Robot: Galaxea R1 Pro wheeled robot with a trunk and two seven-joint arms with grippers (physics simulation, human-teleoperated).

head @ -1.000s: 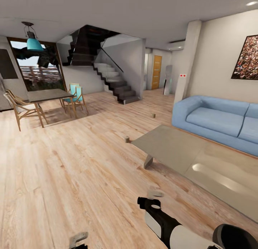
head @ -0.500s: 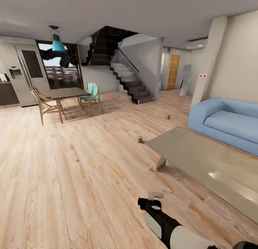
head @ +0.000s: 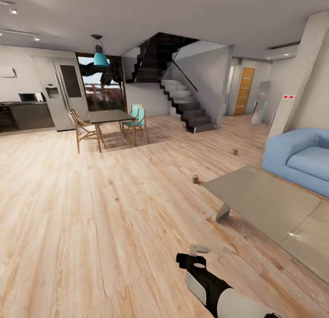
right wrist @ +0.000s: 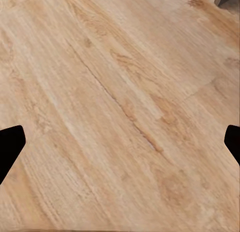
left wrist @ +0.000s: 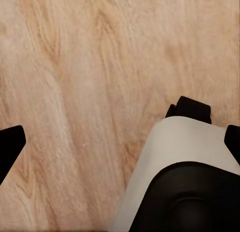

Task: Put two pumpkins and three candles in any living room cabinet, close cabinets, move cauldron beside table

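Two short tan candles stand on the wood floor in the head view. One candle (head: 195,179) is just off the corner of the low grey coffee table (head: 262,204). The other candle (head: 235,151) is farther back, near the blue sofa (head: 301,160). My right gripper (head: 197,253) hangs low over the floor in front of the table, well short of both candles. In the right wrist view that gripper (right wrist: 120,142) is open over bare planks. My left gripper (left wrist: 120,142) is open too, above the floor beside my own white and black body. The pumpkins, cabinets and cauldron are out of view.
A dining table (head: 109,117) with wooden chairs (head: 84,130) stands at the back left, under a teal lamp. Behind it are a kitchen counter (head: 27,114) and a fridge (head: 59,96). A dark staircase (head: 183,103) rises at the back centre. Open wood floor stretches between me and them.
The head view has swung left, so the whole picture has slid right. The kitchen has come into sight and most of the sofa has left it. The right arm holds its pose.
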